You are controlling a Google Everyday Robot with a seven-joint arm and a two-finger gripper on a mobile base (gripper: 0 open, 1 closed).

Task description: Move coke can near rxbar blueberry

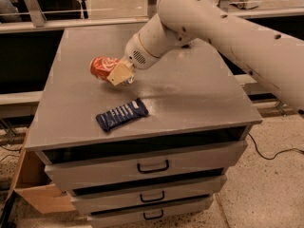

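The grey cabinet (pixel 199 94) carries the things on its top. The white arm (pixel 228 27) reaches over it from the right. A cardboard box (pixel 33 194) stands at its lower left. The bar (pixel 121 114) lies flat near the front edge. The can (pixel 100 66), on its side, is clamped in the gripper (pixel 118 74), behind the bar and apart from it.

You had warm, dim light: sheen on the tabletop (pixel 199 96), drawer gaps (pixel 142 147) in shadow, a glint on the coke can (pixel 100 66) clamped in the gripper (pixel 118 74) just above that top
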